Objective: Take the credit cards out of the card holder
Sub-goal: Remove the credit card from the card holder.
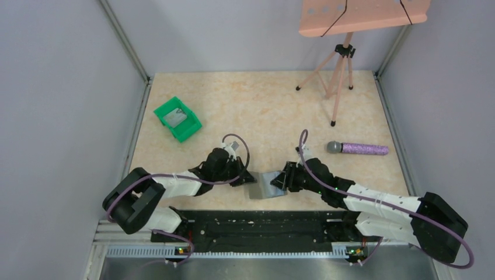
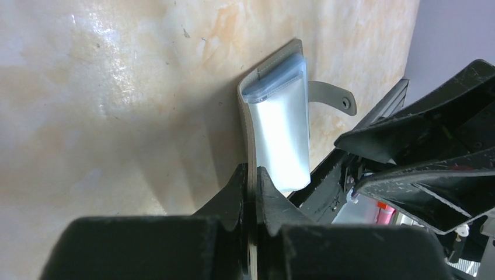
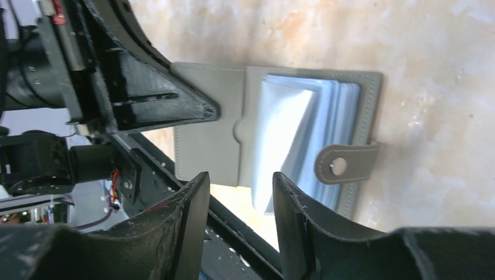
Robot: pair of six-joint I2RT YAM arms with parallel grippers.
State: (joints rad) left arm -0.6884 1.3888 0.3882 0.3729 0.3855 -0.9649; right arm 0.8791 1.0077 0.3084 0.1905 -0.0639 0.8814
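The grey card holder (image 1: 268, 185) lies open near the table's front edge, between my two grippers. My left gripper (image 2: 252, 175) is shut on the edge of its plain grey flap (image 3: 207, 146), holding that flap on edge. A stack of pale blue-white credit cards (image 3: 286, 128) sits in the other half and sticks out a little past the pocket's edge (image 2: 280, 140). A grey snap strap (image 3: 344, 166) lies across them. My right gripper (image 3: 239, 184) is open just short of the cards' protruding edge, with nothing between its fingers.
A green plastic bin (image 1: 178, 118) stands at the back left. A purple-handled microphone (image 1: 357, 148) lies to the right, behind the right arm. A pink tripod (image 1: 335, 76) stands at the back right. The black base rail (image 1: 262, 224) runs just below the card holder.
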